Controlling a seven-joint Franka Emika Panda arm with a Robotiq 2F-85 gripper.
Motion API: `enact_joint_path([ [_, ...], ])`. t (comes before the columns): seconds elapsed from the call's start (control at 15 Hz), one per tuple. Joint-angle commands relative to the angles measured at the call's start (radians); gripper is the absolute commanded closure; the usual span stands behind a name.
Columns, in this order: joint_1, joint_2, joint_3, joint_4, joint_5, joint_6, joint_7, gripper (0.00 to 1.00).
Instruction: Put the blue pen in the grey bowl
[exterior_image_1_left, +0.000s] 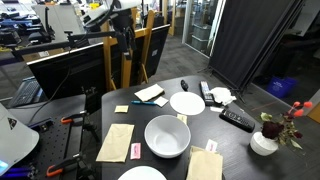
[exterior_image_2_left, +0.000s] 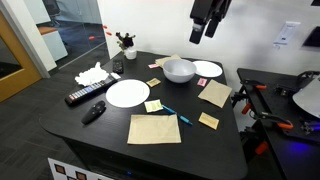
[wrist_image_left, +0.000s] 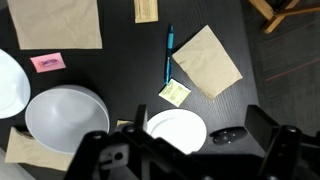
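The blue pen (wrist_image_left: 169, 55) lies flat on the black table between two tan napkins, and it also shows in both exterior views (exterior_image_2_left: 170, 113) (exterior_image_1_left: 146, 102). The grey bowl (wrist_image_left: 66, 118) stands empty, and it also shows in both exterior views (exterior_image_2_left: 179, 70) (exterior_image_1_left: 167, 135). My gripper (wrist_image_left: 178, 138) is open and empty. It hangs high above the table (exterior_image_2_left: 203, 27), well apart from pen and bowl.
A white plate (exterior_image_2_left: 207, 69) lies beside the bowl. Tan napkins (wrist_image_left: 207, 60) (wrist_image_left: 58, 22) and yellow packets (wrist_image_left: 175, 93) lie around the pen. A black remote (exterior_image_2_left: 85, 97), a small black object (wrist_image_left: 227, 135) and a flower pot (exterior_image_1_left: 265, 140) are also there.
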Motion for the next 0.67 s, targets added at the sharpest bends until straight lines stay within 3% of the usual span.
enact_joint_path([
  [0.0, -0.005, 0.071, 0.004, -0.022, 0.03, 0.131, 0.097, 0.0],
  [0.6, 0.001, 0.2, 0.002, -0.035, -0.183, 0.255, 0.425, 0.0],
])
